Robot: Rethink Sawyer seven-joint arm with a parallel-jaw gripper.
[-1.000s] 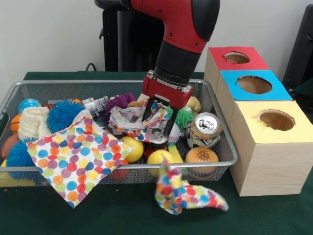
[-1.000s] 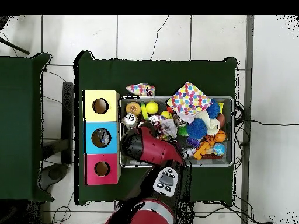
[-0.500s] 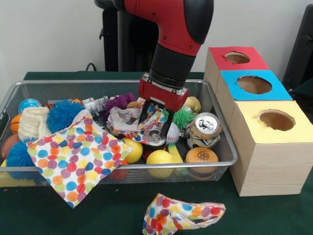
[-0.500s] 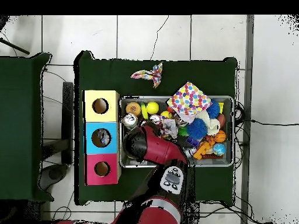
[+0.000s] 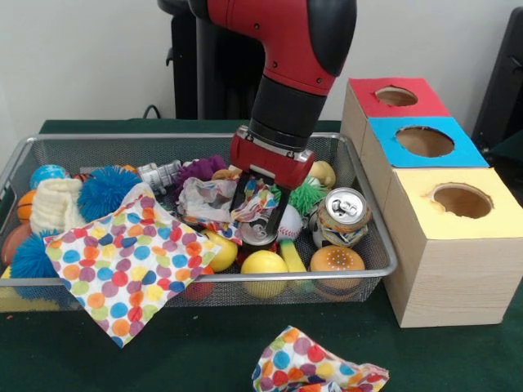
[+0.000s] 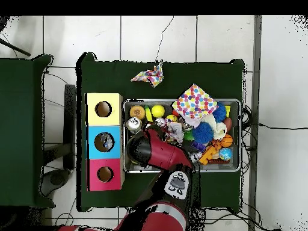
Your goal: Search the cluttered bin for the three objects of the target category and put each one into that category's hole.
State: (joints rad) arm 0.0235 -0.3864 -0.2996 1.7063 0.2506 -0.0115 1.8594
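Three boxes with round holes, red-topped (image 5: 395, 96), blue-topped (image 5: 423, 141) and yellow-topped (image 5: 460, 201), are lined beside the wire mesh bin (image 5: 372, 231). Two polka-dot cloths are seen, one draped over the bin's rim (image 5: 122, 261), one on the table (image 5: 315, 371). The black gripper (image 5: 260, 214) is lowered into the clutter, its fingers on either side of a dented silver can (image 5: 260, 230). A second can (image 5: 341, 216) stands upright beside it.

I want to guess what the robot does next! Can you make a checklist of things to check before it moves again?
1. Gripper down in the bin: ok.
2. Gripper holding something: cannot tell, crumpled cloth hides its tips.
3. Silver can upright, easy to reach: ok.
4. Yellow box hole free: ok.
5. Everything inside the bin: not ok, a dotted cloth lies on the table, another hangs over the rim.
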